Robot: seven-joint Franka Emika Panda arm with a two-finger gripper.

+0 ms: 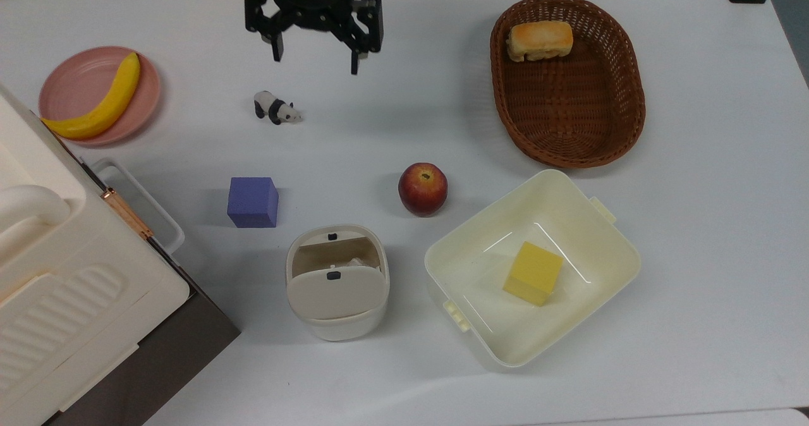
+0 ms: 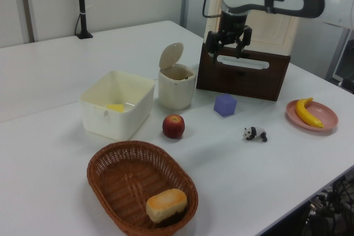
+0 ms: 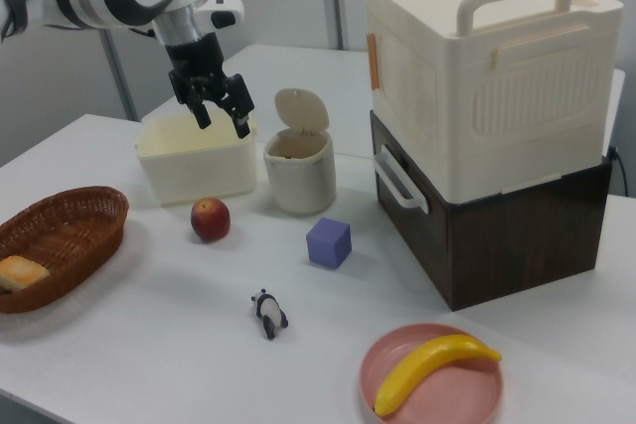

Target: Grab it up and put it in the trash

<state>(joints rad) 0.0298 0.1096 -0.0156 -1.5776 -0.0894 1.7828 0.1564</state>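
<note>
Claw [image 1: 314,52]: hanging in the air with its two black fingers spread wide and nothing between them; in the top view it is sitting toward 12 o'clock of the desk [image 1: 695,224], up from the panda figurine [image 1: 275,108].
Paper ball [image 1: 351,263]: lying inside the trash bin; just a pale, off-white crumpled scrap is peeking out under the tilted flap in the top view, too little to tell its full shape.
Trash bin [image 1: 337,282]: a small cream, round-cornered bin standing on the desk at about 6 o'clock of the purple cube [image 1: 253,201] and apple [image 1: 422,188]; its swing flap [image 2: 170,55] is standing tipped up in the left view, a small dark mark on it.
Square cream tub [image 1: 626,255]: sitting at 3 o'clock of the bin in the top view, holding a yellow block [image 1: 533,273].
Wicker basket [image 1: 626,97]: resting at about 2 o'clock in the top view, a bread roll [image 1: 539,40] lying inside.
Pink plate [image 1: 69,85]: sitting at 10 o'clock in the top view, carrying a banana [image 1: 101,105].
Big cream box [image 3: 487,76]: sitting on a dark brown case [image 3: 497,235].
</note>
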